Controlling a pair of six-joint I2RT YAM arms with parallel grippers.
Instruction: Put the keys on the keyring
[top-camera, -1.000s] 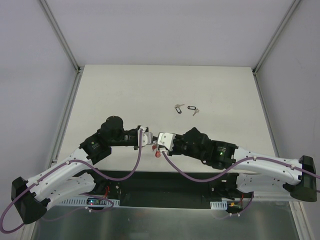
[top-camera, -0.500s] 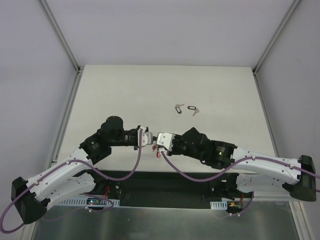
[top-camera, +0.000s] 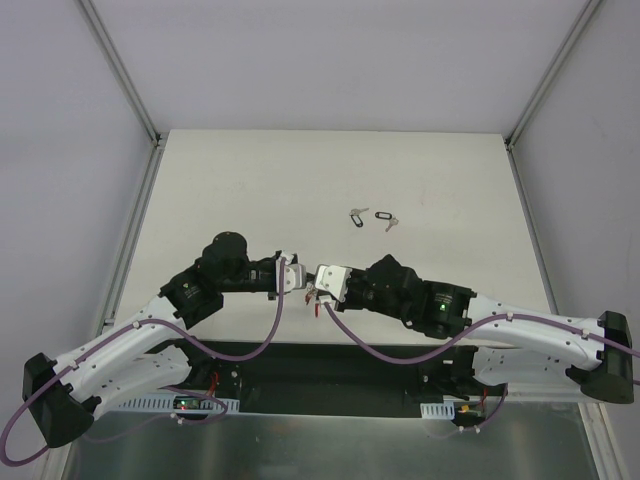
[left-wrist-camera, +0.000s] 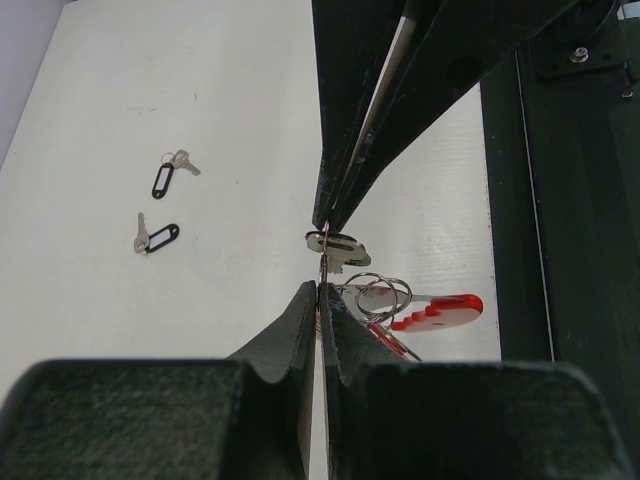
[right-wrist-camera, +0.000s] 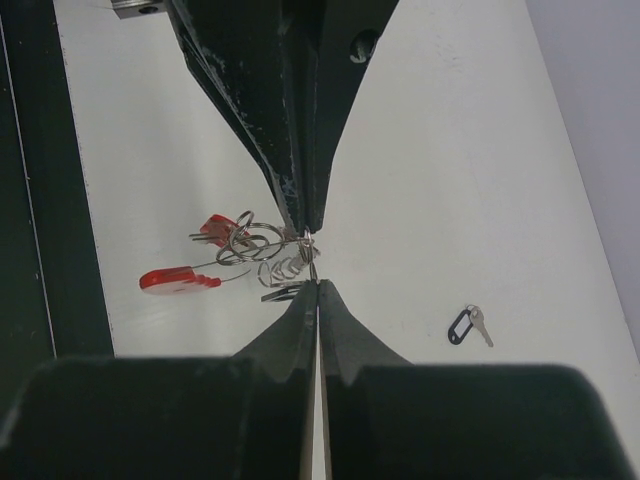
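Pinching tip to tip by the near edge of the white table (top-camera: 250, 180), left claw (left-wrist-camera: 319, 288) grips the grey-and-red metal keyring (left-wrist-camera: 385, 290), right claw (right-wrist-camera: 316, 287) a small silver key (left-wrist-camera: 338, 247); two black-tagged silver keys (left-wrist-camera: 163, 181) lie well beyond on open surface.

Surface (top-camera: 250, 180): matt, smooth, off-white. Keys (left-wrist-camera: 158, 237) on the open table: bright silver metal, with glossy black plastic tags. Keyring (left-wrist-camera: 383, 288): thin shiny metal wire loops with glossy red plastic parts. Fingers (left-wrist-camera: 290, 340) of left hand (left-wrist-camera: 318, 288) and right hand (right-wrist-camera: 316, 285): matt black plastic, edges lightly scuffed.
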